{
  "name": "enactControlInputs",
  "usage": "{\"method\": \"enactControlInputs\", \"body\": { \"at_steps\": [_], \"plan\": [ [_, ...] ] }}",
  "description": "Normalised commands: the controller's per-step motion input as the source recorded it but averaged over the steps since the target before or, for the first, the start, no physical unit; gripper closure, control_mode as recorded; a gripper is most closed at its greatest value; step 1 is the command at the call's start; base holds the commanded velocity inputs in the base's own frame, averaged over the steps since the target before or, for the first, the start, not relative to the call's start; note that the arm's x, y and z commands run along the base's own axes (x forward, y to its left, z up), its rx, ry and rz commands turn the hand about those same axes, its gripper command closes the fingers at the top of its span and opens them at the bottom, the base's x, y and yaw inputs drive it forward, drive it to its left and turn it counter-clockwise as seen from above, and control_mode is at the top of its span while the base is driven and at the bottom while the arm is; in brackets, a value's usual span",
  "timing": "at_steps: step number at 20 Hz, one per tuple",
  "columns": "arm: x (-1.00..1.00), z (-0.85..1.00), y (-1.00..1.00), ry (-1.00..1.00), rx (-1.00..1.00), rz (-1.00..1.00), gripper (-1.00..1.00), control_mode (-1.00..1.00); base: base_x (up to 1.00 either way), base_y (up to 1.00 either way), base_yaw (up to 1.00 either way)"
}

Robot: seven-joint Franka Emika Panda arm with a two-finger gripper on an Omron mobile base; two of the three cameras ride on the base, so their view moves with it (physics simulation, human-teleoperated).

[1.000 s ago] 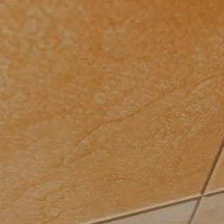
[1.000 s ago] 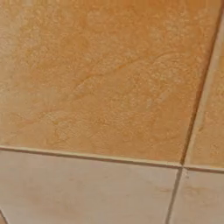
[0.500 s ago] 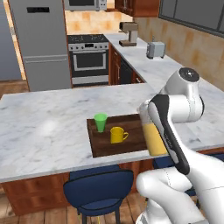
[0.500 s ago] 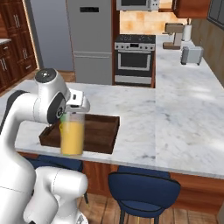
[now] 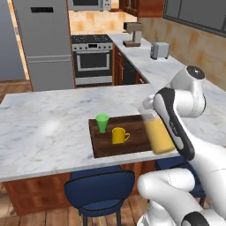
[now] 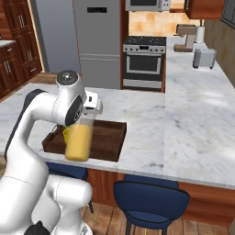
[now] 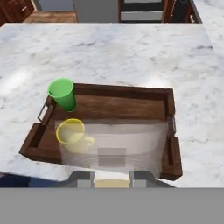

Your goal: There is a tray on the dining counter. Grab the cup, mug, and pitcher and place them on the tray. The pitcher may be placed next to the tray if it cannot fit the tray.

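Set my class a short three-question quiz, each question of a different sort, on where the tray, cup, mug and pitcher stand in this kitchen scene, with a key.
1. True or false: the green cup and the yellow mug both stand on the tray.
2. Multiple choice: the pitcher of orange liquid is A) on the far counter by the toaster, B) held up in the gripper over the tray's near right part, C) lying on the floor.
3. Fill in: the tray rests on the marble dining ____.

Key: 1 true. 2 B. 3 counter.
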Motion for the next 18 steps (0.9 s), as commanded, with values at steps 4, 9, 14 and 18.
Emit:
{"method": "enactControlInputs", "body": {
  "at_steps": [4,9,14,18],
  "plan": [
    [0.88,0.19,-0.33,0.0,0.16,0.06,1.0,-1.0,0.0,0.0,0.0],
    [0.71,0.23,-0.04,-0.02,0.09,0.07,1.0,-1.0,0.0,0.0,0.0],
    [0.59,0.05,0.0,0.0,0.02,0.03,1.0,-1.0,0.0,0.0,0.0],
    [0.45,0.01,0.0,0.0,0.0,0.0,1.0,-1.0,0.0,0.0,0.0]
  ]
}}
